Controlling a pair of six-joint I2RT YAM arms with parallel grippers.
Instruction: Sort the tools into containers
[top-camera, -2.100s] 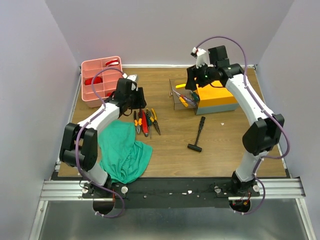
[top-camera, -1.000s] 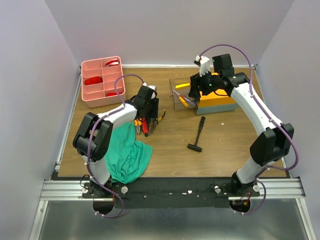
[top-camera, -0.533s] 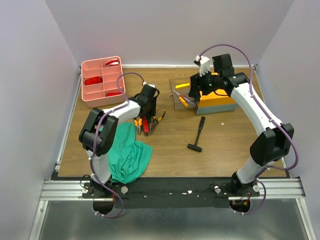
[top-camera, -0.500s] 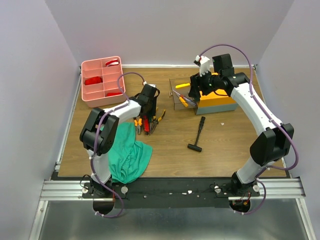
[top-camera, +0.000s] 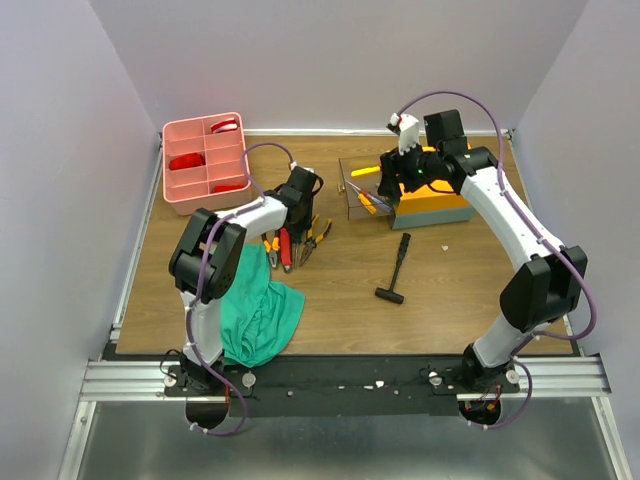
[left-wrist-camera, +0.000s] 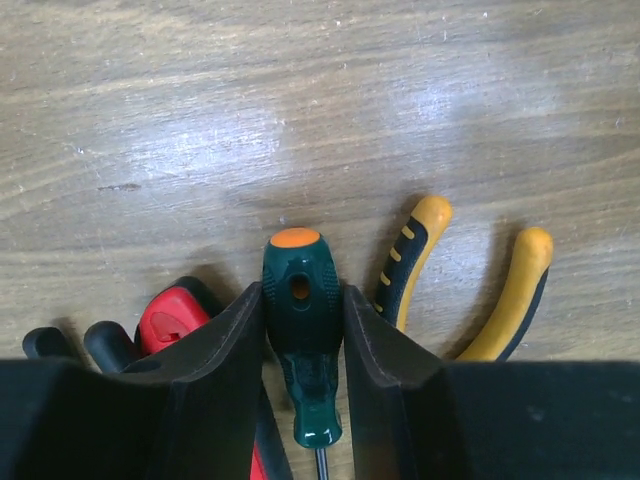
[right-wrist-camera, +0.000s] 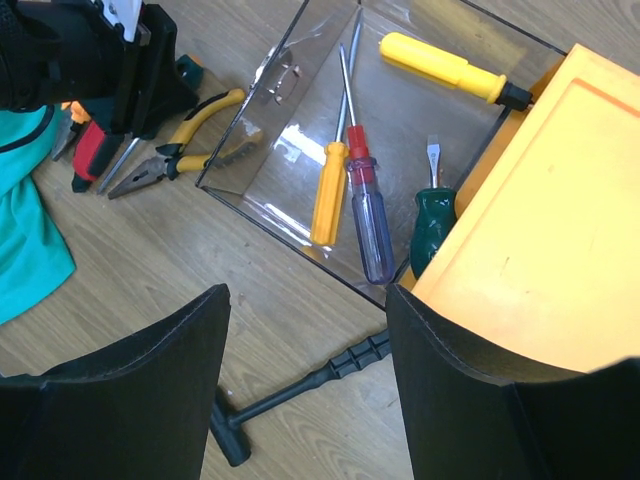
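Moved: left gripper (left-wrist-camera: 303, 298) was up beside the pink tray (top-camera: 186, 135) two seconds back; now it is down in the tool pile, centre-left of the overhead view. Right arm has hardly shifted in the last second.
Left gripper: narrowed to handle width, both inner faces touching the green-handled screwdriver (left-wrist-camera: 303, 350), one on each side.
Gripped tool: one; orange cap toward the top of the wrist frame, shaft running down out of frame.
Pile neighbours: one pair of yellow-handled pliers (left-wrist-camera: 470, 290) just right of the fingers; one red handle (left-wrist-camera: 168, 312) just left; two black handle ends (left-wrist-camera: 60, 345) at lower left.
Right gripper (right-wrist-camera: 305, 292): spread wide, holding nothing, touching nothing, hanging over the near edge of the clear drawer (right-wrist-camera: 395, 112).
Drawer contents: four screwdrivers: yellow-handled screwdriver (right-wrist-camera: 440, 66), orange-handled screwdriver (right-wrist-camera: 328, 195), clear purple screwdriver (right-wrist-camera: 370, 225), dark green screwdriver (right-wrist-camera: 432, 228).
Toolbox (right-wrist-camera: 540, 230): one, yellow top, right of the wrist frame, with the drawer against it.
Hammer (right-wrist-camera: 300, 395): one, black, on bare wood at lower centre, apart from both fingers.
Pink tray: six compartments, upper left overhead; red items in three, too small to name.
Green cloth (top-camera: 250, 305): one, lower left overhead, just below the pile.
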